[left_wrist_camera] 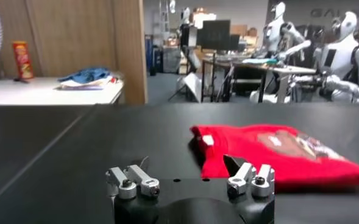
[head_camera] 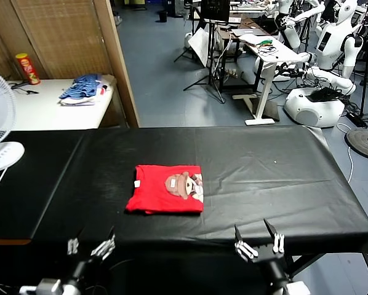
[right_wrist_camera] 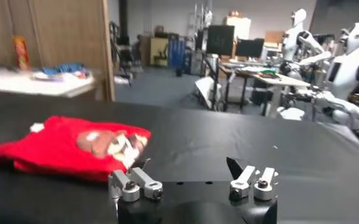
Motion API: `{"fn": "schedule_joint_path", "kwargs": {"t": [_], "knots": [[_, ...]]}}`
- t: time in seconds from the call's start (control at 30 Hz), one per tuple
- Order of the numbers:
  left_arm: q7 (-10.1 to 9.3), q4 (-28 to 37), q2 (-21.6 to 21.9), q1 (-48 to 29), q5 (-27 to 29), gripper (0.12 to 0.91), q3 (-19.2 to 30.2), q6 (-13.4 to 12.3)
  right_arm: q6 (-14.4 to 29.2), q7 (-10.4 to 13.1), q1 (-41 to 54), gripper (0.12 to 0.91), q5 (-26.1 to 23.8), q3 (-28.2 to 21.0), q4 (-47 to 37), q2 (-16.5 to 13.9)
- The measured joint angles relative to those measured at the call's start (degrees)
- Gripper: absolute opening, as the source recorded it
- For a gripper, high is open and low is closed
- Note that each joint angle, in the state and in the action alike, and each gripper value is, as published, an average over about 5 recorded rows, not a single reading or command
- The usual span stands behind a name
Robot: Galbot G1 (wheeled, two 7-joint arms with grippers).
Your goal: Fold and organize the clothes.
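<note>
We see the red T-shirt [head_camera: 166, 188] folded into a neat rectangle, cartoon print up, lying near the middle of the black-covered table [head_camera: 264, 172]. Both grippers sit at the table's near edge, apart from it. From the left gripper [head_camera: 90, 247], fingers spread and empty, the shirt lies at about two o'clock; from the right gripper [head_camera: 256, 243], likewise spread and empty, at about ten o'clock.

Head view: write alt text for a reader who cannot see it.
A red T-shirt lies folded into a neat rectangle, cartoon print up, on a black-covered table. The left gripper and right gripper hang open at the table's near edge, both clear of the shirt.
</note>
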Motion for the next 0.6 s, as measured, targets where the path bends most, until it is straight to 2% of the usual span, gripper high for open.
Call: {"fn": "schedule_joint_path", "kwargs": {"t": [0.2, 0.6], "knots": [[-0.04, -1.5, -1.1, 4.6, 1.1, 0.798, -2.0, 2.0, -3.9, 2.4, -4.0, 0.798, 0.1, -0.3, 0.9, 0.2], [0.62, -2.9, -1.6, 6.2, 0.2, 0.798, -2.7, 3.5, -4.6, 2.7, -5.7, 0.798, 0.2, -0.3, 1.3, 0.3]]}}
